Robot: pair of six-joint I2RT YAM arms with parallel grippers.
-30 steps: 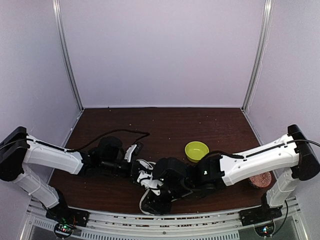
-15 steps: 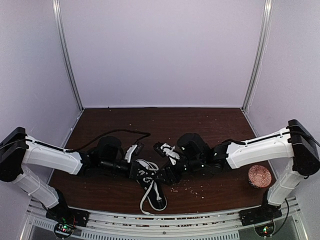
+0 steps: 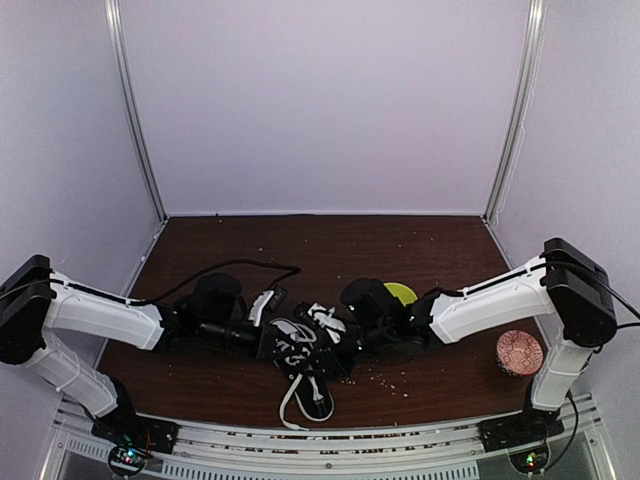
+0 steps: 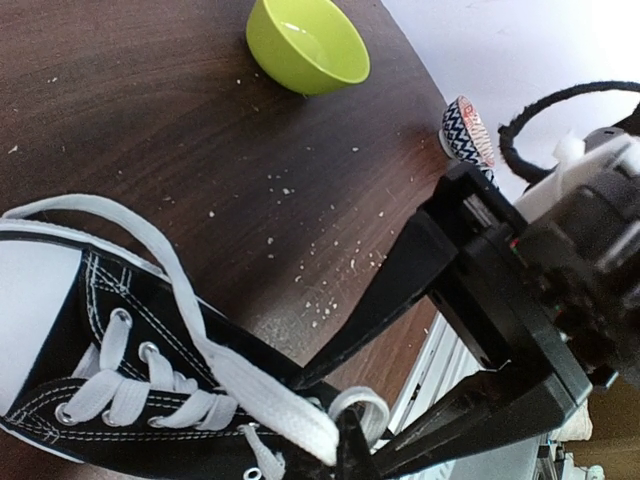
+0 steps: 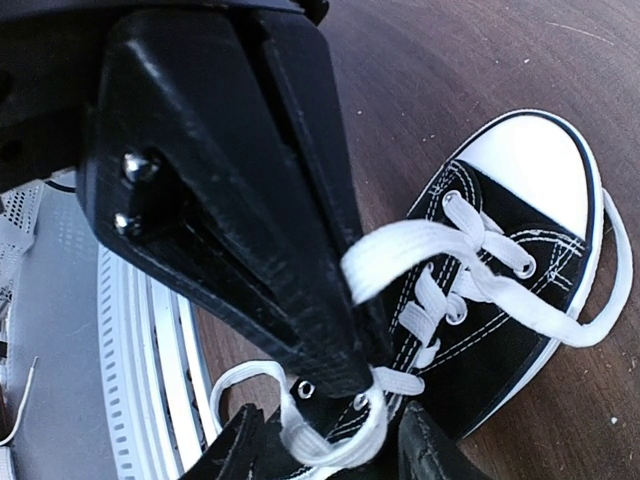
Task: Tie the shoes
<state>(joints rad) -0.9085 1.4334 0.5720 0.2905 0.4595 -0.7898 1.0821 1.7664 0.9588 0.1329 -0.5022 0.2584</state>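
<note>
Lying sole-down on the brown tabletop [image 4: 150,120], the black low-top sneaker [image 5: 500,300] has its laced middle right beneath the two claws where they meet, and its white toe cap points away from their tips. The left claw [image 4: 345,445] is clenched on a white lace [image 4: 270,400], which runs from around the toe cap over the shoe's side and into the pinched tips. The right claw [image 5: 335,447] faces it from the opposite side, almost touching; its fingers [image 5: 245,440] stand parted, and a loop of lace [image 5: 300,442] hangs in the gap between them, not squeezed by either one. Another stretch of the held lace curves round the outside of the toe cap, well beyond both claws. Pale crumbs [image 4: 320,300] speckle the wood just past the left claw's tips. Farther out in the same direction sits a lime-green bowl [image 4: 308,45], and off to one side of it, near the tabletop's edge, a small zigzag-patterned cup [image 4: 468,130].
</note>
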